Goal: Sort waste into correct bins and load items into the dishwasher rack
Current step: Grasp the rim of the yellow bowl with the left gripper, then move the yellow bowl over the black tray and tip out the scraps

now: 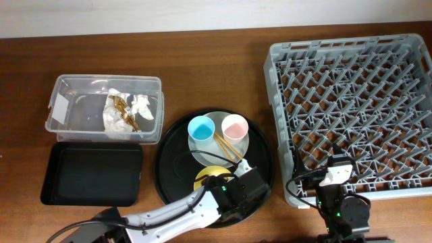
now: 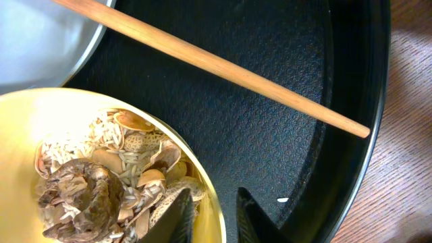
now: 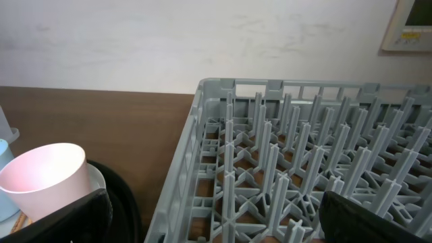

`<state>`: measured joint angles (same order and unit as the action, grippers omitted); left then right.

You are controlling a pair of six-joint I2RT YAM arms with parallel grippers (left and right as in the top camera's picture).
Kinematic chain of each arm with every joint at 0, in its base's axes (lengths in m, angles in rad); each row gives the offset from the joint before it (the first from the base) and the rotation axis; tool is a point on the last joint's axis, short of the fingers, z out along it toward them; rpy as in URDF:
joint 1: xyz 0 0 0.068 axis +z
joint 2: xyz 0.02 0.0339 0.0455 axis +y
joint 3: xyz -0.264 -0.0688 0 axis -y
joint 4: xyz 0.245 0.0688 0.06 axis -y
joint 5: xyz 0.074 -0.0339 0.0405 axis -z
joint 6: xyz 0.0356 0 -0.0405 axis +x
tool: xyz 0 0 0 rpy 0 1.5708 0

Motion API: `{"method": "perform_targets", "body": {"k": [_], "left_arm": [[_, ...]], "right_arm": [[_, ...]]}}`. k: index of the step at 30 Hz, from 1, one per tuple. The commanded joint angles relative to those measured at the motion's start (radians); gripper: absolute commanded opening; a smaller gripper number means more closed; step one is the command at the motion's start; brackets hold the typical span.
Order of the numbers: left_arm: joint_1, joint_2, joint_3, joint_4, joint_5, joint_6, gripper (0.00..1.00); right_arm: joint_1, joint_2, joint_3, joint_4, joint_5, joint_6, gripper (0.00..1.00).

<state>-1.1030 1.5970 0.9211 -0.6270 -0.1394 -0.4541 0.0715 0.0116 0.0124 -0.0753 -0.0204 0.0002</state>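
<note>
Waste shows from overhead in the clear tub (image 1: 84, 115): a crumpled white napkin (image 1: 140, 104) and a brown-gold wrapper (image 1: 121, 108) lie together in its right half. A white label (image 1: 59, 104) sits at its left end (no writing legible). Just in front of the tub lies the black rectangular tray (image 1: 91, 173). To the right, the round black tray (image 1: 175, 165) carries a pale plate (image 1: 202, 152). The blue cup (image 1: 201, 128) and pink cup (image 1: 235, 127) stand upright on the plate, side by side. The wooden chopsticks (image 1: 228, 147) slant across the plate's near-right edge. The yellow bowl (image 1: 212, 177) sits at the round tray's near side, partly under the left arm (image 1: 182, 209). The grey dishwasher rack (image 1: 351, 108) fills the right of the worktop (image 1: 202, 54).

From the left wrist, the yellow bowl holds food scraps (image 2: 108, 169): pale rice-like grains, beige shell-like pieces and a brown crumpled lump. The left pincer (image 2: 212, 197) is closing on the bowl's rim, one finger inside and one outside. One of the chopsticks crosses the round tray's floor beyond.

From the right wrist, the right pincer (image 3: 214, 199) stands released, fingers wide apart, at the rack's near-left corner, with the pink cup to its left. A wall panel (image 3: 408, 27) at top right bears marks too small to read.
</note>
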Motion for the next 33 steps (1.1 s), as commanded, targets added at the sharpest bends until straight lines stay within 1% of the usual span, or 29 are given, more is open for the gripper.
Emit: {"method": "perform_targets", "body": {"k": [1,2,3,6,9,11,13,15,20,22,26,29,33], "left_arm": [[0.0,0.008,-0.003,0.002,-0.006,-0.005,0.07],[0.0,0.007,-0.002,0.002,-0.006,-0.005,0.05],[0.0,0.007,0.001,0.0,-0.003,-0.005,0.01],[0.0,0.007,0.019,-0.022,-0.005,-0.005,0.0],[0.0,0.006,0.068,-0.087,-0.032,-0.005,0.0],[0.0,0.004,0.111,-0.143,-0.064,-0.005,0.0],[0.0,-0.004,0.189,-0.237,-0.097,-0.005,0.0],[0.0,-0.023,0.279,-0.333,-0.098,-0.005,0.0],[0.04,-0.089,0.404,-0.491,-0.112,-0.006,0.0],[0.098,-0.132,0.423,-0.546,-0.111,-0.027,0.0],[0.289,-0.235,0.423,-0.623,-0.096,-0.031,0.0],[0.475,-0.3,0.422,-0.655,-0.076,-0.018,0.0],[0.756,-0.364,0.418,-0.66,0.015,0.068,0.0]], "right_arm": [[-0.007,-0.008,-0.007,-0.001,-0.002,0.0,0.99],[-0.007,-0.008,-0.007,-0.001,-0.002,0.0,0.99],[-0.007,-0.008,-0.007,-0.001,-0.002,0.0,0.99],[-0.007,-0.008,-0.007,-0.001,-0.002,0.0,0.99],[-0.007,-0.008,-0.007,-0.001,-0.002,0.0,0.99],[-0.007,-0.008,-0.007,-0.001,-0.002,0.0,0.99],[-0.007,-0.008,-0.007,-0.001,-0.002,0.0,0.99],[-0.007,-0.008,-0.007,-0.001,-0.002,0.0,0.99],[-0.007,-0.008,-0.007,-0.001,-0.002,0.0,0.99],[-0.007,-0.008,-0.007,-0.001,-0.002,0.0,0.99],[-0.007,-0.008,-0.007,-0.001,-0.002,0.0,0.99],[-0.007,-0.008,-0.007,-0.001,-0.002,0.0,0.99],[-0.007,-0.008,-0.007,-0.001,-0.002,0.0,0.99]]}}
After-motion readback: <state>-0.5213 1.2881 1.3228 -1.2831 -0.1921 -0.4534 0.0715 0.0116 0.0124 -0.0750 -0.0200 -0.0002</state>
